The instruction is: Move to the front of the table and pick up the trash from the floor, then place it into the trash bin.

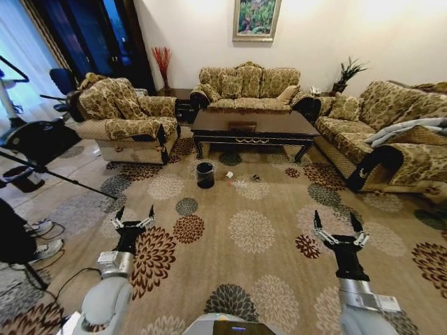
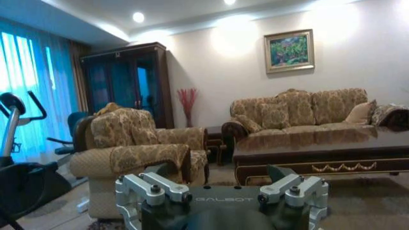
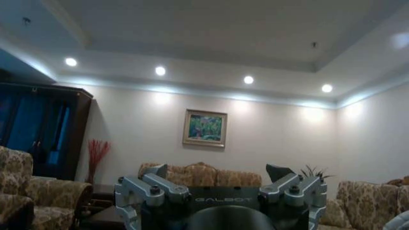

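The long dark table (image 1: 279,124) stands far ahead between the sofas, and its gold-trimmed side rail (image 2: 332,166) faces the left wrist view. The black trash bin (image 1: 204,174) sits on the carpet in front of the table's left end. To the bin's right lies the trash: a white paper wad (image 1: 229,175), a small reddish bit (image 1: 228,184) and a dark scrap (image 1: 255,177). My left gripper (image 1: 134,215) (image 2: 217,172) and right gripper (image 1: 336,223) (image 3: 217,170) are both open and empty, held high and well short of the trash.
A patterned armchair (image 1: 126,118) stands left of the table, one sofa (image 1: 244,87) behind it and another (image 1: 377,132) to its right. Exercise gear (image 1: 35,139), shoes (image 1: 38,237) and cables line the left edge. Open flowered carpet (image 1: 251,230) stretches between me and the bin.
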### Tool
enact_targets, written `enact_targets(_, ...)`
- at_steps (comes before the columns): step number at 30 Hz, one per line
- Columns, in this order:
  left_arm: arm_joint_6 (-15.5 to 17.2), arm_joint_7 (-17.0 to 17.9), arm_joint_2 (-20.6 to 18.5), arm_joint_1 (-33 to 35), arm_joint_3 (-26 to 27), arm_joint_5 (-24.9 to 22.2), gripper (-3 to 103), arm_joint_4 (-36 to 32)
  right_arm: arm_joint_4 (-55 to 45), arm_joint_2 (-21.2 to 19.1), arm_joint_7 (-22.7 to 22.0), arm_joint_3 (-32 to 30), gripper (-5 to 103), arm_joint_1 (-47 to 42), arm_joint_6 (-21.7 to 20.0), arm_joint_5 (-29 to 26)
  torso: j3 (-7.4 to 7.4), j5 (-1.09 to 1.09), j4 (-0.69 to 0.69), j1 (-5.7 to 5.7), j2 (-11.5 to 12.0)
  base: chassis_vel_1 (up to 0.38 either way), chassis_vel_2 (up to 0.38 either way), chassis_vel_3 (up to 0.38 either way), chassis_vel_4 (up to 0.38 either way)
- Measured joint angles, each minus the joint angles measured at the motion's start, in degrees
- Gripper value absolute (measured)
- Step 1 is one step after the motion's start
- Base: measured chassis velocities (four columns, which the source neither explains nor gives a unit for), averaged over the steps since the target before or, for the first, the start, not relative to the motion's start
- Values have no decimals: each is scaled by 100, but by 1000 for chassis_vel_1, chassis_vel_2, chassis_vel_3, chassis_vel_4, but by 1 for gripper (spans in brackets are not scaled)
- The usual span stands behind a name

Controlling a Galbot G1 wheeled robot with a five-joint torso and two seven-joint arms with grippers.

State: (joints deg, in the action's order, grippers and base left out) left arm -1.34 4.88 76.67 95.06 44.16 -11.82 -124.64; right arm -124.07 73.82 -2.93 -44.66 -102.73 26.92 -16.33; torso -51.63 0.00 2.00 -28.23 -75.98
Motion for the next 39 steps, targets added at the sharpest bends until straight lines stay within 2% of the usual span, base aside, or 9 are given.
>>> enact_targets(3, -43, -72, 2, 13, 6, -5, 100, -3, 1, -2, 17, -2, 100, -2, 17, 18, 82, 0, 0, 69, 151, 0, 0, 0, 0)
enact_targets(25, -193, -227, -2, 50, 36, 14, 100, -91, -55, 46, -9, 9, 100, -41, -104, 48, 448, 0, 0, 377, 825, 0, 0, 0, 0)
enact_targets(39, -238, -243, 37, 103, 34, 15, 100, -127, -69, 87, -3, 9, 100, -47, 74, 54, 663, 0, 0, 554, 1215, 0, 0, 0, 0)
